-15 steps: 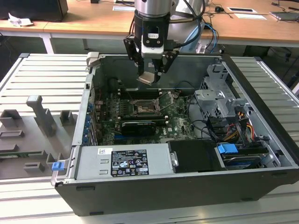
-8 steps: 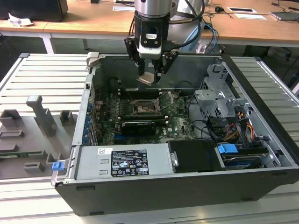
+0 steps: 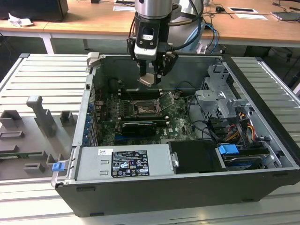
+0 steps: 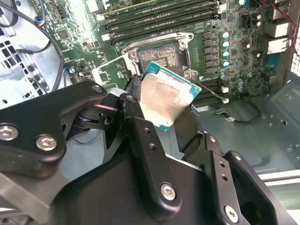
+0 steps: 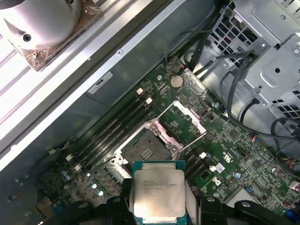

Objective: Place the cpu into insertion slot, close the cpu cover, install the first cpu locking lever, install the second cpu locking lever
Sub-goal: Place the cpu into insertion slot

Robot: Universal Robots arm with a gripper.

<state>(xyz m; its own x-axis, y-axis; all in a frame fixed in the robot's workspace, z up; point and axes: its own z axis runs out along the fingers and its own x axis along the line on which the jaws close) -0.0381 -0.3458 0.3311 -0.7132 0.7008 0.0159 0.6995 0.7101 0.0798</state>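
**Silver-grey cpu (image 5: 159,194) pinched above the open insertion slot (image 5: 147,150)**

Gripping the cpu by two opposite edges between the black fingers (image 4: 136,117) of the gripper (image 3: 152,77), pressed against the chip, metal top a little tilted in the second wrist view. Hanging over the green motherboard (image 3: 178,122), near the insertion slot but apart from it, not yet seated. Beside the recess, noting the cpu cover (image 3: 167,100) flipped back on its hinge, dark socket bare in both wrist views. Judged as the first step in hand: placing the chip; cover and both levers not yet done. Calls for levelling the chip, squaring its edges with the metal rim, and coming down gently without sideways push, probably because of delicate contacts below.
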